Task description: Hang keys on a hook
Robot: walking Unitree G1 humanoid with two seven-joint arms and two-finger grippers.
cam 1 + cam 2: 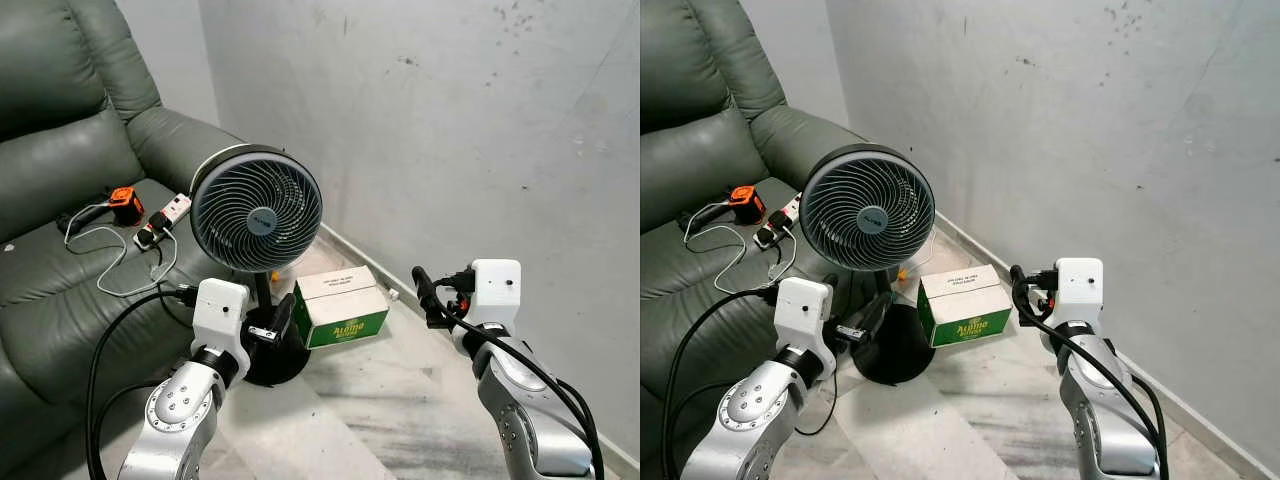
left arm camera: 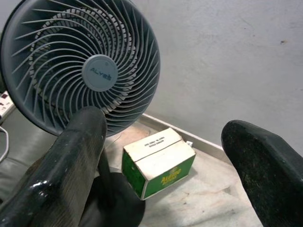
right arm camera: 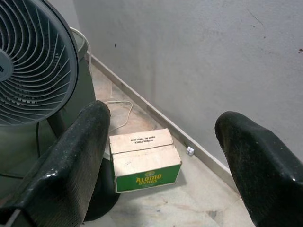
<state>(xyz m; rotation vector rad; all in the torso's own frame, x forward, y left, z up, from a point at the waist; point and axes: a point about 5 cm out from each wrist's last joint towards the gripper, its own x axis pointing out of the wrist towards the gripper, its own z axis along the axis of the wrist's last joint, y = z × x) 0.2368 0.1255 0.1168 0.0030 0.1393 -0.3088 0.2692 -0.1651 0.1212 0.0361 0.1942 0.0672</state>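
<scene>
A fan [image 1: 256, 222] and a box [image 1: 340, 306] stand on the floor [image 1: 400, 390] by a grey wall [image 1: 450, 130], sofa [image 1: 60, 200] at 10 o'clock. Both the left gripper [image 2: 161, 175] and the right gripper [image 3: 161, 175] are wide open, empty. The sofa is cut off.

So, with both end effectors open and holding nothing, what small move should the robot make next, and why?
Probably turn the head to search for the keys. The left end effector and right end effector are open and hold nothing. Ahead are a round grey pedestal fan, a green and white cardboard box, a dark green leather sofa and a bare grey wall.
</scene>
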